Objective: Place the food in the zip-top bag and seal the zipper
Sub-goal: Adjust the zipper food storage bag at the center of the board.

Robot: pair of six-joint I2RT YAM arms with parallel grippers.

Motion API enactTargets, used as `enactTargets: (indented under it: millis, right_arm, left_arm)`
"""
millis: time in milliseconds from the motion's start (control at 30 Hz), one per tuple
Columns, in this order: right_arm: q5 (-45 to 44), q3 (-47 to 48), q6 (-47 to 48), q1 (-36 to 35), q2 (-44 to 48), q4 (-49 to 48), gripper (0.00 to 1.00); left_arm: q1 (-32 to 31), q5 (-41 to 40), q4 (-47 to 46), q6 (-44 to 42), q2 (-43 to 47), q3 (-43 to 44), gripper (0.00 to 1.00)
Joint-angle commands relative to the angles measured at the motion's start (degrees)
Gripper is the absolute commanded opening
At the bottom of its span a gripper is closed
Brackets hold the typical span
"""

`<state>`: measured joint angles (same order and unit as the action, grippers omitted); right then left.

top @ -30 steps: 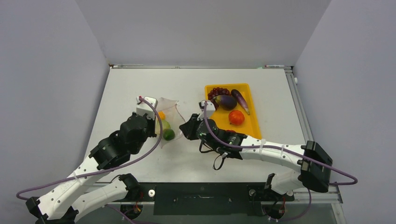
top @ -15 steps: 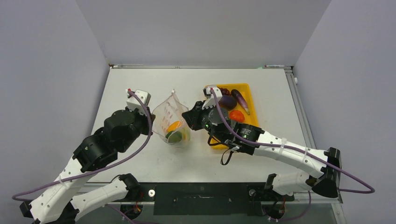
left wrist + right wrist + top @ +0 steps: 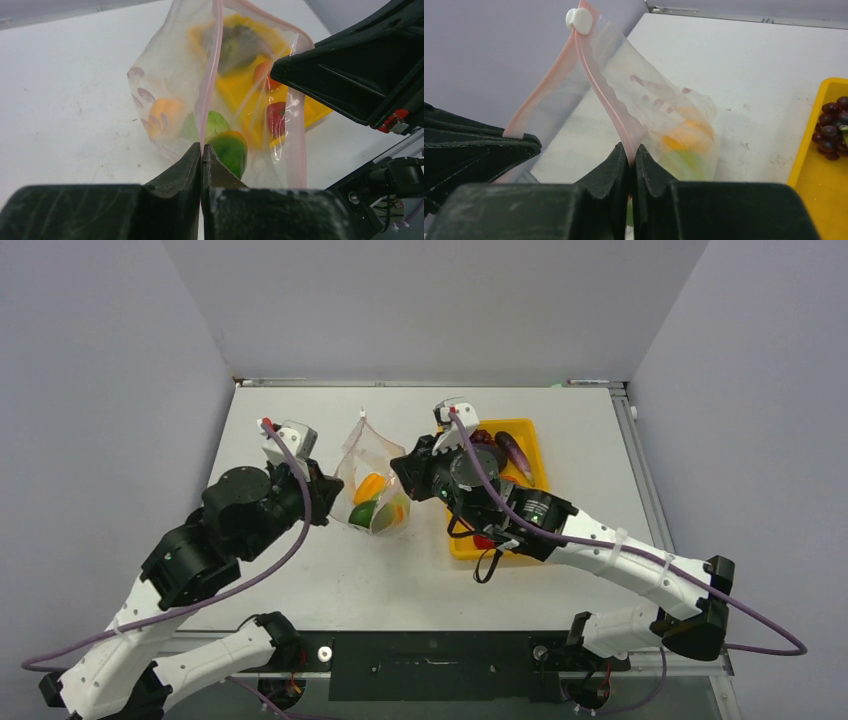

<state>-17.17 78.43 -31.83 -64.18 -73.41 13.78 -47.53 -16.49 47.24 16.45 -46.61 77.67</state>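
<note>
The clear zip-top bag [image 3: 372, 490] hangs between both grippers, held off the table by its mouth. My left gripper [image 3: 323, 486] [image 3: 201, 150] is shut on one side of the pink zipper [image 3: 212, 75]. On the other side my right gripper [image 3: 400, 470] [image 3: 631, 150] is shut on the zipper [image 3: 599, 95], whose white slider [image 3: 579, 20] sits at the far end. In the bag lie food pieces: a green fruit [image 3: 227, 150] and an orange piece [image 3: 165, 112]. More food stays in the yellow tray [image 3: 528, 430]: a purple eggplant [image 3: 511, 446] and dark red grapes [image 3: 831, 135].
The yellow tray lies right of the bag, mostly under my right arm. Grey walls enclose the white table [image 3: 290, 420] at the left, back and right.
Both grippers have risen and moved toward the back, raising the bag from lying low on the table to hanging upright. The food inside has slid to its bottom.
</note>
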Motion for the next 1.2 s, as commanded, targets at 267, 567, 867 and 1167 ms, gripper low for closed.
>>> enactTargets:
  millis: [267, 567, 867, 1167]
  right_arm:
    - [3.2, -10.5, -1.2, 5.6, -8.0, -0.8, 0.05]
    - [0.9, -2.8, 1.9, 3.2, -3.8, 2.7, 0.05]
    - [-4.0, -4.4, 2.5, 2.3, 2.3, 0.0, 0.05]
    - [-2.6, -10.7, -0.1, 2.7, -2.5, -0.6, 0.05]
  left_arm:
    - [14.3, 21.3, -14.9, 12.6, -8.3, -25.3, 0.00]
    - [14.3, 24.0, -13.6, 9.9, -4.0, -11.6, 0.00]
    - [14.3, 17.0, -13.8, 10.3, -1.3, -12.9, 0.00]
    - [15.0, 23.3, -20.4, 15.3, -7.1, -25.4, 0.00]
